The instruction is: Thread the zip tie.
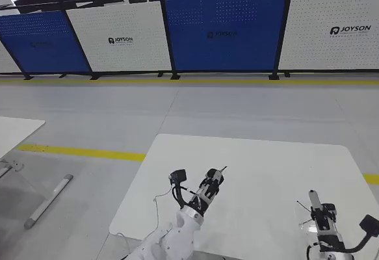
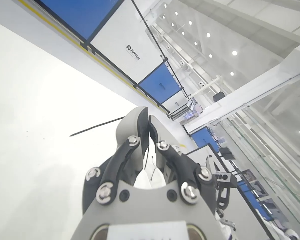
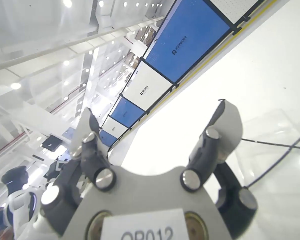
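Pinching tie [image 2: 97,126] in closed left end effector [image 2: 148,116] over middle of surface [image 1: 261,162]. Right end effector [image 3: 155,108] spread wide, empty, beside spare ties [image 3: 272,144] at near right corner. Risk: thin tail flexing or swivelling in that pinch, spoiling alignment.

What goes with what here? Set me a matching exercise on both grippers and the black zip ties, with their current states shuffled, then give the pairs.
Things:
1. left gripper
2. right gripper
3. thin black plastic zip tie, left wrist view
4. two thin black zip ties, right wrist view

States:
A. fingers spread wide
B. lying crossed on the clear plastic tray
C. fingers shut
D. pinched at one end, sticking out over the white table

Pairs: 1-C, 2-A, 3-D, 4-B.
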Motion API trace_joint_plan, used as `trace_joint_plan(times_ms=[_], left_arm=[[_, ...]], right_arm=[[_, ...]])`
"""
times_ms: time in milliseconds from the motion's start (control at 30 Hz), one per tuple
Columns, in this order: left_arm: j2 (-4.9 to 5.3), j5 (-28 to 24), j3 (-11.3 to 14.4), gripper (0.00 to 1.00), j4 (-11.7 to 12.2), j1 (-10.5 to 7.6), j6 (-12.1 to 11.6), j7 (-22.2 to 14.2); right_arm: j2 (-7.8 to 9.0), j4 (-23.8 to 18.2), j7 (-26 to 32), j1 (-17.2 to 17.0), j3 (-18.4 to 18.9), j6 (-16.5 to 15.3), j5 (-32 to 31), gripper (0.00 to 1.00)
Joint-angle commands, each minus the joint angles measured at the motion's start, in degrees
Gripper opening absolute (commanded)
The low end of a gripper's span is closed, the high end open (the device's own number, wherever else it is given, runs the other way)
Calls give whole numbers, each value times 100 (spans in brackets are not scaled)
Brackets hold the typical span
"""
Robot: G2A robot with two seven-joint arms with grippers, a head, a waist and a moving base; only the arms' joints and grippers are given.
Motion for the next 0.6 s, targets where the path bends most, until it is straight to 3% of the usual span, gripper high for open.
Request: trace_joint_plan(times_ms=[0, 267, 433, 567], left_arm=[[1, -64, -1, 0, -1, 1, -4, -49], [-13, -128, -73, 0, 58, -20, 6, -27], [-2, -420, -392, 0, 120, 62, -45, 37], [28, -928, -724, 0, 113, 175, -252, -267]], right_arm=[[0, -1, -5, -1, -1, -15, -3, 100], [-18, 45, 0, 87, 52, 90, 67, 100], [-21, 29, -97, 65, 434, 136, 387, 100], [-32, -64, -250, -11, 721, 173, 589, 100]])
